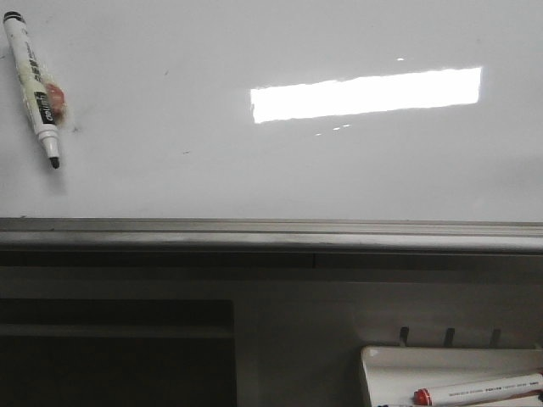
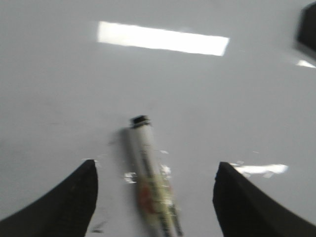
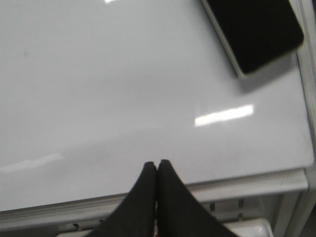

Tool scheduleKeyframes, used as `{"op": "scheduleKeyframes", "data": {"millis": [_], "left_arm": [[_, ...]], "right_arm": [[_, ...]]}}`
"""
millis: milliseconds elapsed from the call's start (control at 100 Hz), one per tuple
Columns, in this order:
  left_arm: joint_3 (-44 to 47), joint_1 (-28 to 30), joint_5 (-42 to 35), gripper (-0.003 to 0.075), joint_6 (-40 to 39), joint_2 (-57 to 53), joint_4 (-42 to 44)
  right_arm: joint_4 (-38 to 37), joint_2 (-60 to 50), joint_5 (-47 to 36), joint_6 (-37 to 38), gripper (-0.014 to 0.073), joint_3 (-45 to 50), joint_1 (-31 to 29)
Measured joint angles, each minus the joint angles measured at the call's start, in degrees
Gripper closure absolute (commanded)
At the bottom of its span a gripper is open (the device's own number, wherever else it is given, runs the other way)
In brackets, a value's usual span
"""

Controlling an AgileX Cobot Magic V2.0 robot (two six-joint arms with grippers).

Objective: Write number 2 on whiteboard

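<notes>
Glossy whiteboard (image 1: 254, 178) bears no digit; light, slick marker (image 2: 150, 173) lies beyond my wide-open left gripper (image 2: 155, 197); I'd pinch mid-barrel. Right gripper (image 3: 157, 170) closed, empty.

1. Whiteboard (image 1: 254, 182): glossy white, grey metal bottom rail.
2. Marker (image 1: 32, 85): white barrel, black lettering, black tip, reddish smudge.
3. Tray marker (image 1: 479, 391): white, red cap.
4. Eraser (image 3: 254, 32): black face, pale edge.

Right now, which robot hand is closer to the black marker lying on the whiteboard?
Left. The left gripper is open with the black marker lying ahead of its fingers on the whiteboard. The right gripper is shut over the board's lower edge, with no marker in its view.
</notes>
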Motion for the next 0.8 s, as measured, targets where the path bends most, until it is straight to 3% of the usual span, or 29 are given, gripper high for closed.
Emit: {"op": "scheduleKeyframes", "data": {"millis": [100, 240, 530, 800], "left_arm": [[0.0, -7.9, -1.8, 0.0324, 0.0, 0.7, -0.3], [0.0, -13.7, -6.6, 0.0324, 0.0, 2.9, -3.9], [0.0, -14.4, -6.9, 0.0327, 0.0, 9.3, -10.0], [0.4, -12.8, -2.1, 0.0416, 0.0, 9.3, -14.5]], "right_arm": [[0.0, 0.0, -1.5, -6.0, 0.0654, -1.9, 0.0], [-0.3, 0.0, -2.9, -9.4, 0.0654, -4.1, 0.3], [-0.3, 0.0, -6.3, -10.1, 0.0654, -4.8, 2.7], [-0.3, 0.0, -6.4, -10.1, 0.0654, -4.8, 2.8]]}}
